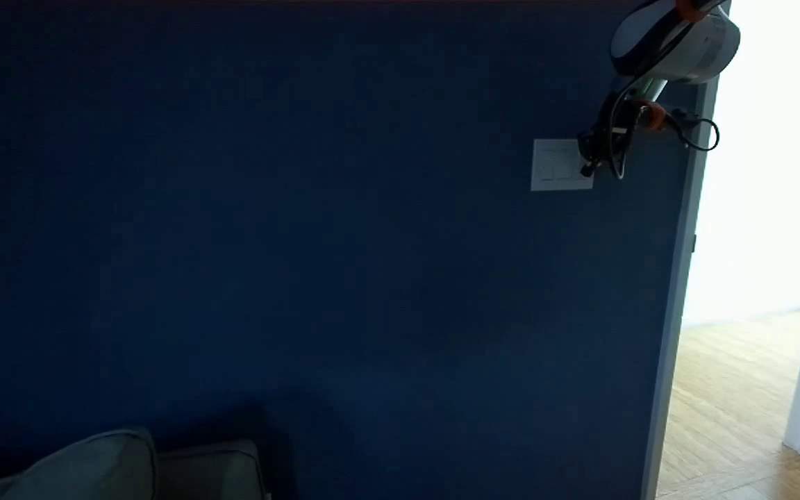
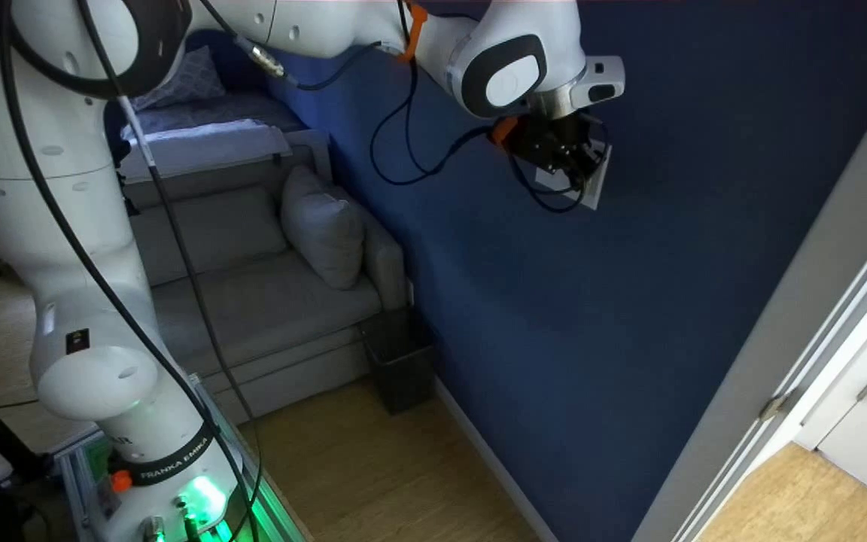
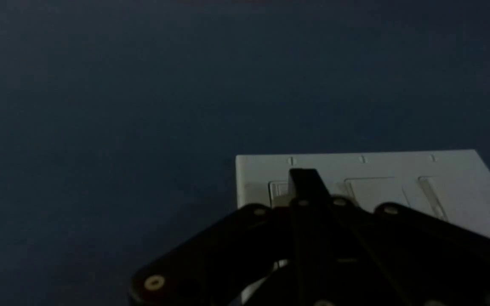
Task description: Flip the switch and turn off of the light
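A: Where is the white three-gang switch plate [image 3: 377,187]?

B: On the blue wall [image 1: 303,243]. In the wrist view it fills the lower right of the frame, with small screws [image 3: 363,159] along its upper edge — its lower part is largely behind the gripper [image 3: 306,176].

A: And how do the fingers [image 3: 311,187] stand?

B: Pressed together, making one narrow dark tip that covers part of the leftmost opening [image 3: 278,190], as that view shows it.

A: Touching it?

B: That cannot be told; the tip itself masks the spot. In both exterior views the plate sits in the upper right of the frame, partly covered by the gripper, and contact is too dark to make out.

A: What of the white Franka Panda arm [image 2: 72,211]?

B: In an exterior view it rises along the left of the frame, its base glowing green at the lower left, then runs across the top and bends down at the upper right. An orange strap [image 2: 416,34] circles the forearm.

A: And the room?

B: A grey sofa [image 2: 275,301] stands at centre left in an exterior view — a cushion [image 2: 324,229] leaning on its armrest, a black wastebasket [image 2: 400,369] just beside it, near the wall. A bright doorway [image 1: 768,208] takes up the right edge in an exterior view.
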Robot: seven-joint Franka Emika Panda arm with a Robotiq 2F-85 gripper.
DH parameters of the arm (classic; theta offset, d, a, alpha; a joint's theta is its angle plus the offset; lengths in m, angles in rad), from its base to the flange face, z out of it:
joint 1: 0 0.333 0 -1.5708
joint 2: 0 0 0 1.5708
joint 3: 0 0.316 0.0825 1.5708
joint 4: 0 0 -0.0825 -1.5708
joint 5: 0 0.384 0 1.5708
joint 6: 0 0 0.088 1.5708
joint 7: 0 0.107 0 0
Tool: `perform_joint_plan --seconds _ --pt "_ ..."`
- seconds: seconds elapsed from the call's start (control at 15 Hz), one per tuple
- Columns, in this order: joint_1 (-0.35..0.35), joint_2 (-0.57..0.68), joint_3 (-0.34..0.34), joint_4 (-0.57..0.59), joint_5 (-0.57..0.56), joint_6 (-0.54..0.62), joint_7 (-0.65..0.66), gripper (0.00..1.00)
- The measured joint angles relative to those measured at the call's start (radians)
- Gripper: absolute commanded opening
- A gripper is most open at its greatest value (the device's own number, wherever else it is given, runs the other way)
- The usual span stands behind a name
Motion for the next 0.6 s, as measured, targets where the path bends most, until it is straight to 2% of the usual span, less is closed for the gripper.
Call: perform_joint_plan --seconds 0.27,0.47,0.53,0.6 --pt "-0.01 0.002 0.009 0.002 0.002 -0.018 -0.002 0.0" --pt "-0.016 0.001 0.009 0.008 -0.004 -0.107 -0.004 0.0" --pt "-0.019 -0.001 0.009 0.013 -0.004 -0.15 -0.004 0.26" --pt "-0.023 -0.007 0.009 0.017 -0.004 -0.197 -0.004 0.28"
